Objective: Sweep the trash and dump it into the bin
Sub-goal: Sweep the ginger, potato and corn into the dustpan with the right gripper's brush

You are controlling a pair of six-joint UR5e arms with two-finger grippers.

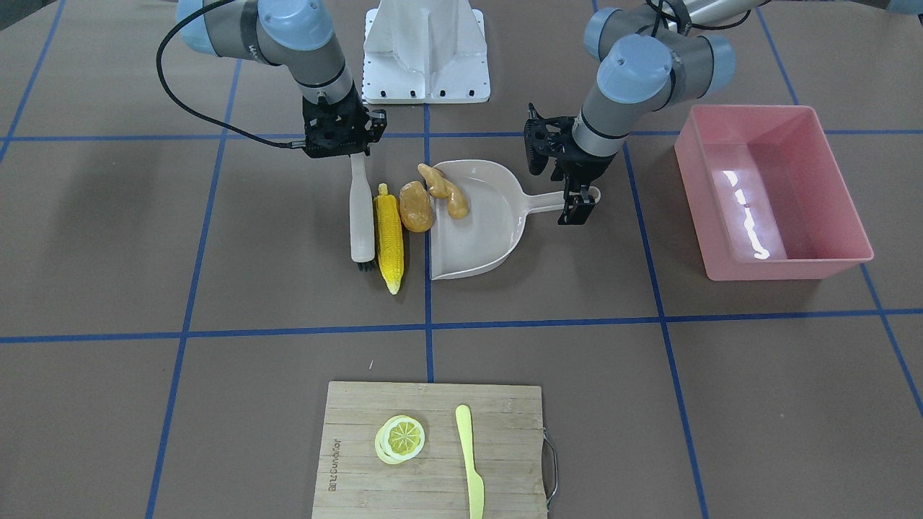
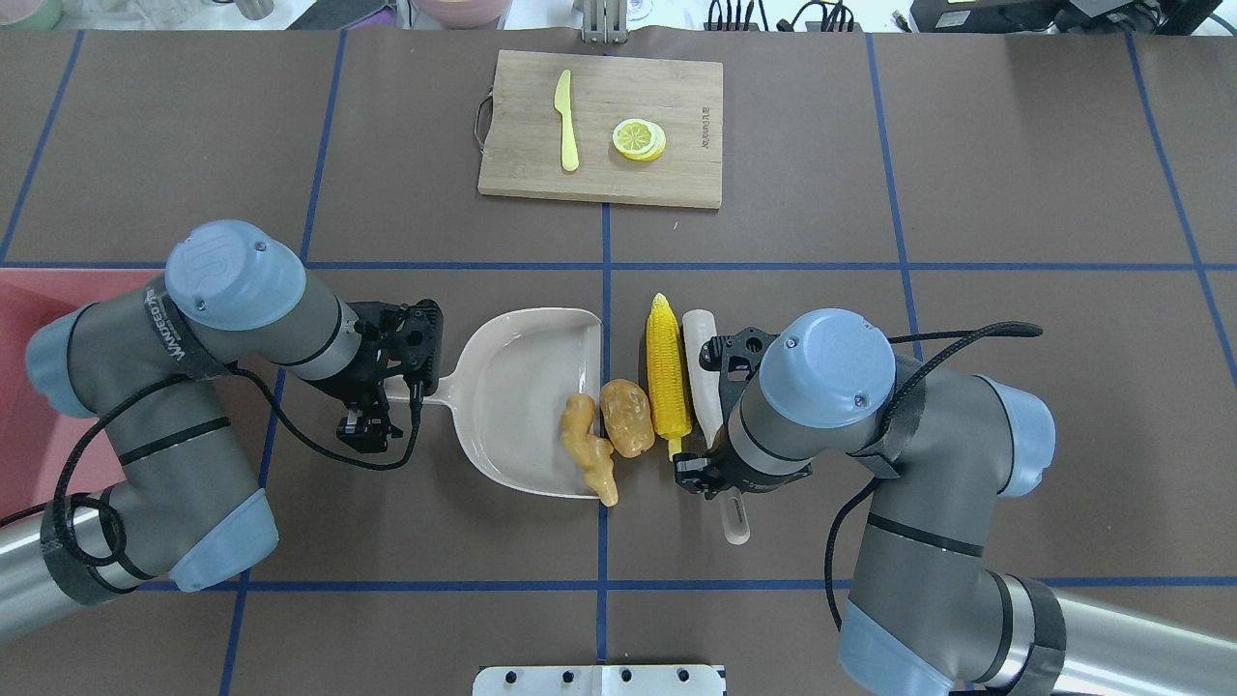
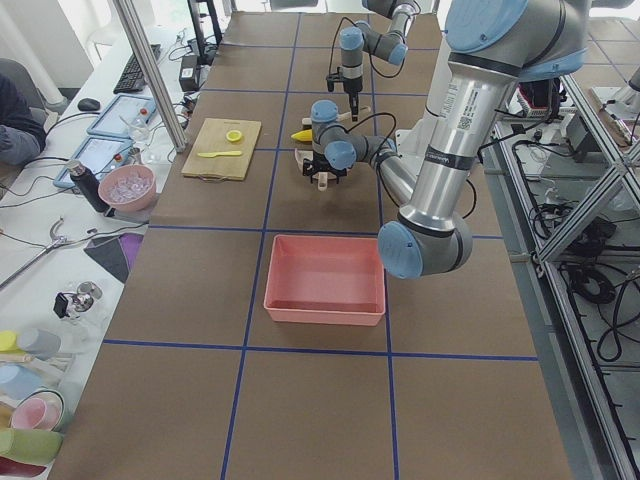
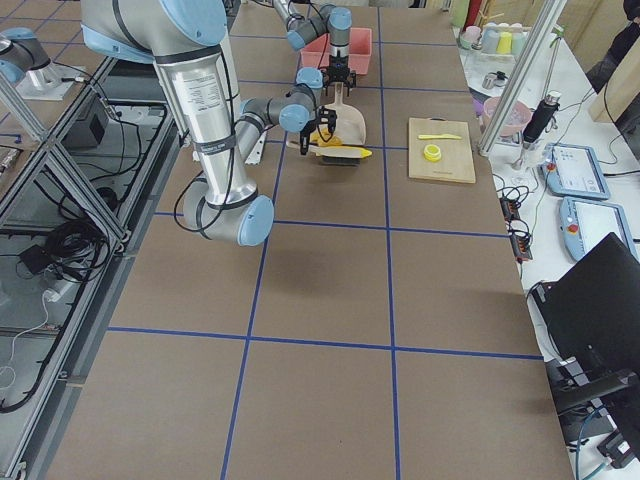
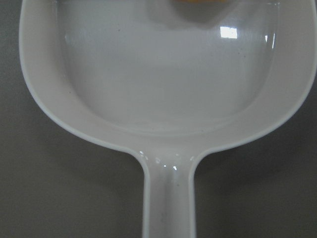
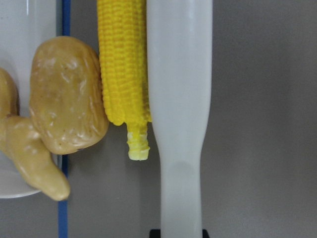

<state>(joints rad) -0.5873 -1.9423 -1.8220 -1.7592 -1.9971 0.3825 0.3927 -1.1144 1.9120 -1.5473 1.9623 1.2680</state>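
Note:
The beige dustpan [image 1: 483,231] lies mid-table with its mouth toward the trash. The tan ginger root [image 1: 447,193] lies across the pan's open edge. The brown potato [image 1: 416,207] touches it at the lip. The yellow corn cob [image 1: 390,241] lies on the table between the potato and the white brush [image 1: 361,216]. My left gripper [image 1: 579,205] is shut on the dustpan handle [image 5: 166,198]. My right gripper [image 1: 355,153] is shut on the brush handle [image 6: 181,188]. The brush rests against the corn [image 6: 124,64]. The pink bin [image 1: 771,191] stands apart, beyond the dustpan handle, and holds nothing.
A wooden cutting board [image 1: 360,461] with lemon slices [image 1: 400,438] and a pale yellow knife [image 1: 470,461] sits at the table's far side from the robot. The robot's white base [image 1: 425,50] is behind the dustpan. Blue tape lines cross the brown tabletop.

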